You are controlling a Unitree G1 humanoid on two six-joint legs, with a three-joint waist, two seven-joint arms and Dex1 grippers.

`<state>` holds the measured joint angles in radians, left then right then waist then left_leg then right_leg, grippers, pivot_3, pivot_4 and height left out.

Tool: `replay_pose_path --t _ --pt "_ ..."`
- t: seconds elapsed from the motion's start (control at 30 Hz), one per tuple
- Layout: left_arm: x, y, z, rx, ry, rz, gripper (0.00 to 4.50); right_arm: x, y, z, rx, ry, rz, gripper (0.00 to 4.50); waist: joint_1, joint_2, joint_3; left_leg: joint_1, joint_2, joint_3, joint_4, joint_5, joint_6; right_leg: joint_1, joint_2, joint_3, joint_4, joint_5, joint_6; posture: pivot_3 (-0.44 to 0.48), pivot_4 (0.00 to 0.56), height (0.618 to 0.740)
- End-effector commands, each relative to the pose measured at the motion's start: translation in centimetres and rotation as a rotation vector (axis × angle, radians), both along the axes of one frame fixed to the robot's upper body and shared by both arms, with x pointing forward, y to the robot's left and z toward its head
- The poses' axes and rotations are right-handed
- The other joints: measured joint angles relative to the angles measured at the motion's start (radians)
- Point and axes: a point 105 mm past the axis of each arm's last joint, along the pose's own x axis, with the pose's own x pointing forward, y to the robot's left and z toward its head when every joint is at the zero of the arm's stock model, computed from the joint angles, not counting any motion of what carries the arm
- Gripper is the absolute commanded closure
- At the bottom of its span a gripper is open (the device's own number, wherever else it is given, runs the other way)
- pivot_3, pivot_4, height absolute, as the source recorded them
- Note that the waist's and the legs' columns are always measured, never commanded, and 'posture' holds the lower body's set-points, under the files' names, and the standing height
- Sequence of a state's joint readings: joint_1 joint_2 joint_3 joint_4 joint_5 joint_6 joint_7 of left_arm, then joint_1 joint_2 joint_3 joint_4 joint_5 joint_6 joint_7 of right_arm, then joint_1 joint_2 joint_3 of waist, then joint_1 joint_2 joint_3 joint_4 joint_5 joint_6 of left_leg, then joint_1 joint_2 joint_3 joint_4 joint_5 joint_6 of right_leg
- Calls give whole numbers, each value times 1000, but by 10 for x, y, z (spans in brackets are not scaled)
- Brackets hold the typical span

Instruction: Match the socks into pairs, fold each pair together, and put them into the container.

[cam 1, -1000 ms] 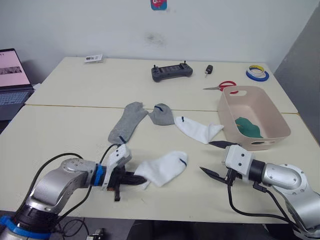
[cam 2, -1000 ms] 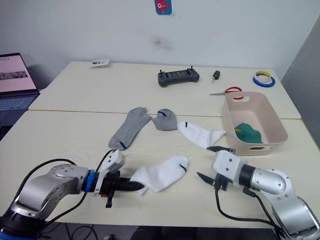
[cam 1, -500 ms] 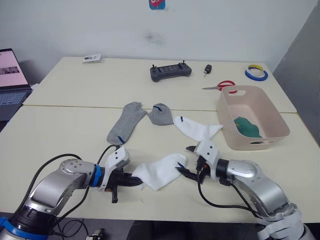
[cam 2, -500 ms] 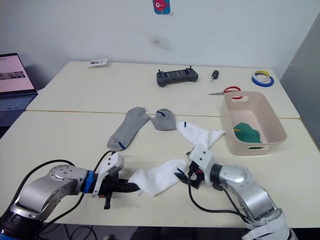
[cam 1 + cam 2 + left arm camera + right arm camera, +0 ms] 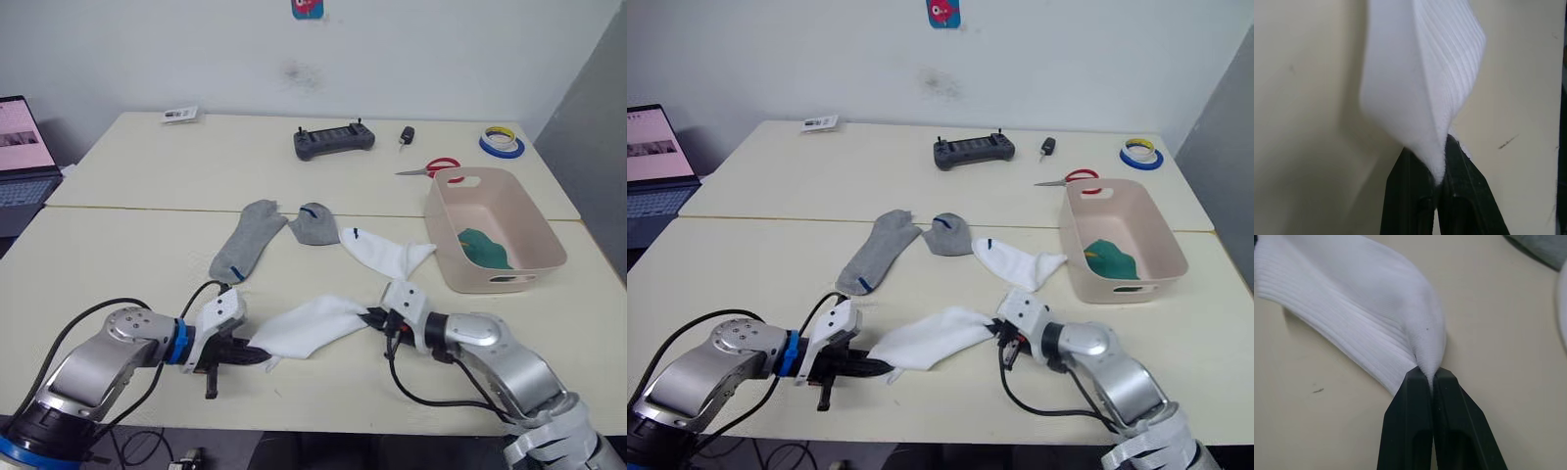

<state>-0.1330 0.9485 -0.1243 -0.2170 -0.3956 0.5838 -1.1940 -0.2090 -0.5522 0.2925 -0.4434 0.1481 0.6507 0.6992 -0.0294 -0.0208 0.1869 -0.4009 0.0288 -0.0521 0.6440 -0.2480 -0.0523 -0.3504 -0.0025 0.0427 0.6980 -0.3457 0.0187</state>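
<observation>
A white sock (image 5: 309, 328) is stretched between both grippers near the table's front edge. My left gripper (image 5: 263, 354) is shut on its left end, and the left wrist view shows that gripper (image 5: 1437, 188) pinching the fabric. My right gripper (image 5: 372, 317) is shut on the sock's right end, and the right wrist view shows the cloth (image 5: 1361, 313) pinched there too. A second white sock (image 5: 387, 252) lies just behind. Two grey socks (image 5: 243, 239) (image 5: 315, 225) lie further back. The pink container (image 5: 500, 276) stands at the right with a green sock (image 5: 485, 249) inside.
On the far table lie a black controller (image 5: 336, 140), a key fob (image 5: 406, 136), red-handled scissors (image 5: 431, 168), a tape roll (image 5: 504, 143) and a small card (image 5: 181, 115). A laptop (image 5: 24, 157) stands at the far left.
My right gripper swung left from beside the container to the white sock's right end and shut on it. The sock is now pulled out long between the two grippers.
</observation>
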Motion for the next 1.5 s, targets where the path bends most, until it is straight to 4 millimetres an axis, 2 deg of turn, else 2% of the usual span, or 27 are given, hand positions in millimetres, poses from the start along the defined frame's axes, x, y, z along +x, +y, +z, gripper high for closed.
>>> replay_pose_path --t 0.03,0.23,0.37,0.5,0.73,0.9,1.07,1.23,1.33,1.5 --pt "9 7 2 47 -34 5 4500 2 -3 16 4 -73 7 4471 0 0 0 0 0 0 0 0 0 0 0 0 0 0 0 0 150 737" --pt "7 -2 5 -15 16 -22 4500 4 8 16 14 -87 -3 4471 -1 0 0 0 0 0 0 0 0 0 0 0 0 0 0 0 150 737" --pt "21 8 9 10 -90 12 3552 7 6 16 -6 -96 -25 4500 0 0 0 0 0 0 0 0 0 0 0 0 0 0 0 0 150 737" --pt "24 18 17 -12 -128 49 2314 9 -1 18 -30 -99 -38 4500 0 0 0 0 0 0 0 0 0 0 0 0 0 0 0 0 150 737" --pt "14 32 21 -35 -128 135 25 9 -12 22 -58 -106 -64 4500 -2 0 0 -1 0 1 0 0 0 -1 0 0 0 0 0 0 150 737" --pt "7 23 22 -84 -160 150 25 10 -18 21 -76 -105 -85 4500 -2 0 0 0 0 0 0 0 0 -1 0 1 0 0 0 0 150 737" --pt "6 5 28 -124 -282 91 0 9 -24 26 -79 -99 -72 3116 1 0 0 -1 0 0 0 0 0 0 -1 0 0 0 0 0 150 737" --pt "-2 -11 24 -67 -393 -82 0 4 -27 39 -40 -101 -19 1292 0 0 0 0 0 1 0 0 0 0 -1 1 0 0 0 0 150 737" --pt "2 -18 22 -45 -478 -146 0 -5 -22 45 -6 -108 49 229 1 0 0 0 0 0 0 0 0 0 -1 1 0 0 0 0 150 737" --pt "10 -14 20 -22 -529 -150 0 -19 -12 49 20 -121 126 229 0 0 0 -1 0 0 0 0 0 0 0 0 0 0 0 0 150 737"
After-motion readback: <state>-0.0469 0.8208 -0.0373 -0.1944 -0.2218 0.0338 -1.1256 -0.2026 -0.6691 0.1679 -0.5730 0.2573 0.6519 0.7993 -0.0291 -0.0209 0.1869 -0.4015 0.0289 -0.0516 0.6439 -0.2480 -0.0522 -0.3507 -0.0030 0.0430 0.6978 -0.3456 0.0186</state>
